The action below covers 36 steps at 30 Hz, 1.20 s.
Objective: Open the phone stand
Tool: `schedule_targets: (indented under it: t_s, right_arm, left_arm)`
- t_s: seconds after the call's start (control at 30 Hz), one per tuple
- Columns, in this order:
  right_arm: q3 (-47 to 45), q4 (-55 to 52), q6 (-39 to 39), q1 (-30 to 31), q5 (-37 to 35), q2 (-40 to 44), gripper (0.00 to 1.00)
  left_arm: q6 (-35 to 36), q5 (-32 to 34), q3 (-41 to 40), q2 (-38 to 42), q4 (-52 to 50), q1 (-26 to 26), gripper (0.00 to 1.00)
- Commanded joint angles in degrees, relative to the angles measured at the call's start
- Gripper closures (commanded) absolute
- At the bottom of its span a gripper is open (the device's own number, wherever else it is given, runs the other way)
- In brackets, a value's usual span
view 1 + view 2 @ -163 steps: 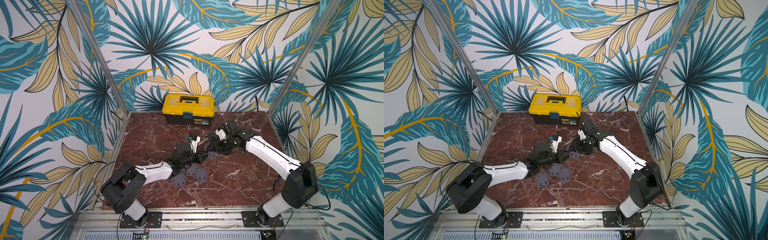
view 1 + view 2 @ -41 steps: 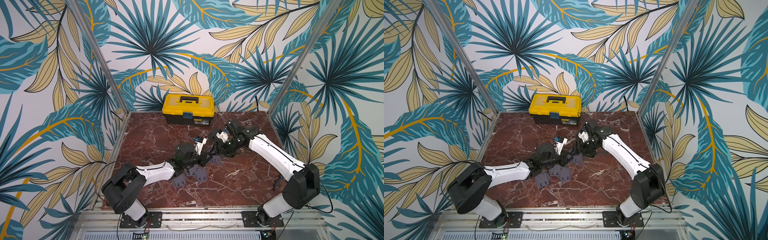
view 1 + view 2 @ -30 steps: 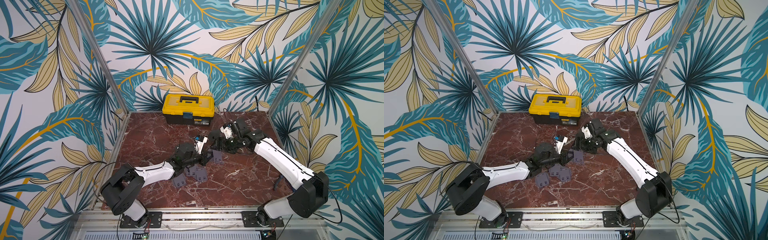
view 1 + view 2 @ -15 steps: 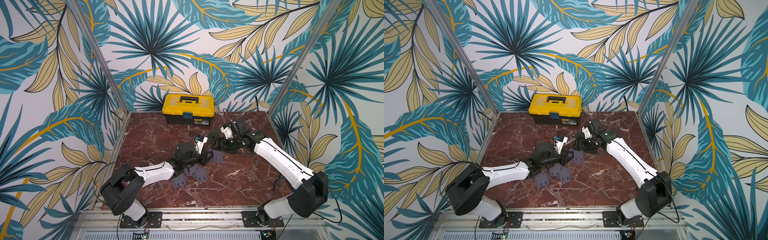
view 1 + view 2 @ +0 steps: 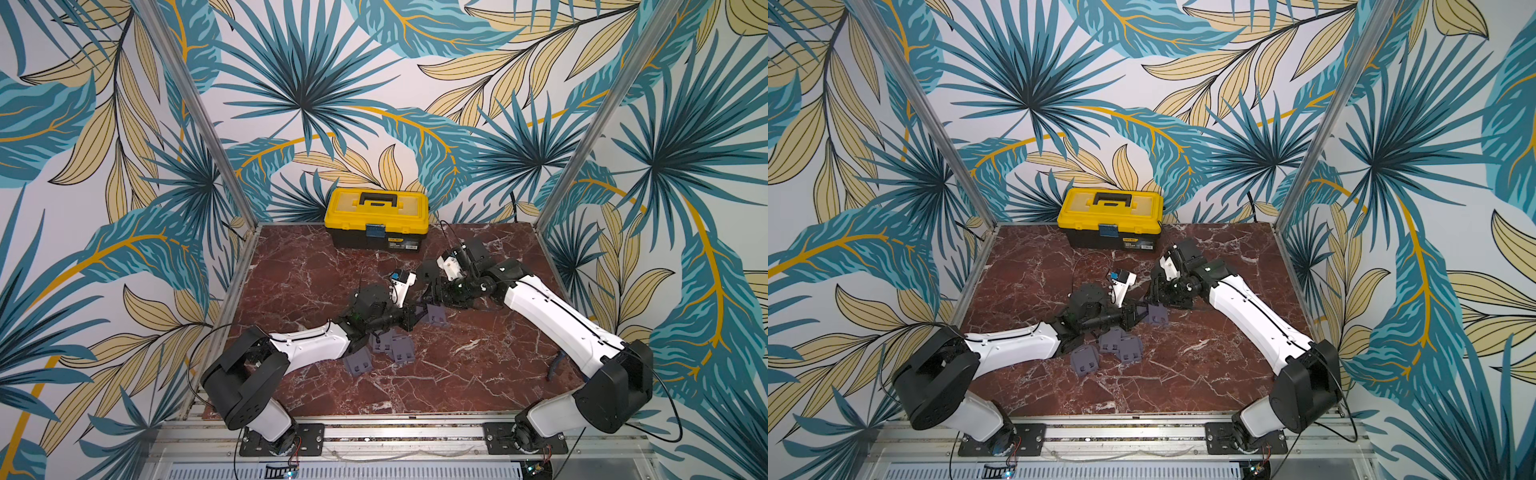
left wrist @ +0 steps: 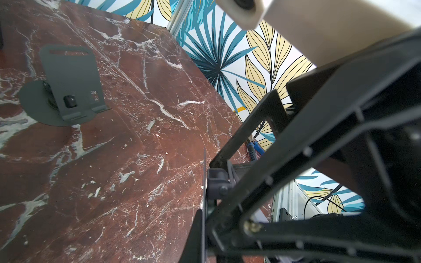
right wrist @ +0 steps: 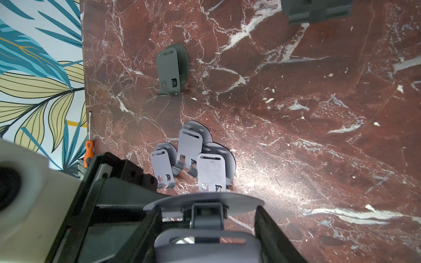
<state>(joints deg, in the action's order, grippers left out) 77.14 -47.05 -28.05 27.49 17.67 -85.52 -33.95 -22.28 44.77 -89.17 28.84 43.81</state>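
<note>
Phone stand (image 7: 205, 248): pale grey, held between the two arms near the middle of the marbled tabletop (image 5: 478, 374), with its round base angled away from the slotted back plate at the hinge.
Right fingers (image 7: 273, 236): clamped on either side of the stand's back plate.
Left fingers (image 5: 409, 319): drawn together, apparently pinching the stand's base, which shows only edge-on in the left wrist view.
Other stands (image 5: 390, 345): three pale grey ones, overlapping, just beside the left arm.
Dark stand (image 7: 172, 72): alone on the tabletop, apart from the cluster.
Toolbox (image 5: 376, 218): yellow, lid down, against the back wall.
</note>
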Motion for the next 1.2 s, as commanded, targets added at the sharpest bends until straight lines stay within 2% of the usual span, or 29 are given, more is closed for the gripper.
schedule_targets:
  t_s: [0.0, 0.23, 0.37, 0.77, 1.17]
  right_arm:
    - [0.4, -2.1, 0.6, 0.2, -2.1, -0.5, 0.49]
    - [-0.4, -1.1, 0.2, 0.2, -3.7, 1.2, 0.59]
    - [-0.4, -0.5, 0.1, 0.2, -4.5, 1.9, 0.61]
    - [0.2, 1.1, -1.4, 0.2, -9.4, 3.0, 0.65]
    - [-3.5, 4.3, -2.9, 0.3, -11.6, 6.9, 0.67]
  left_arm:
    - [0.1, -0.4, 1.5, 0.0, 2.6, 0.0, 1.0]
    - [-2.6, 0.4, 0.8, -0.6, 2.6, -1.1, 1.0]
    - [-4.0, 1.4, -0.4, -0.9, 2.5, -1.7, 1.0]
    - [-9.2, 2.7, -2.5, -3.7, 2.5, -5.3, 1.0]
    - [-13.4, 4.8, -3.5, -5.1, 2.5, -6.7, 1.0]
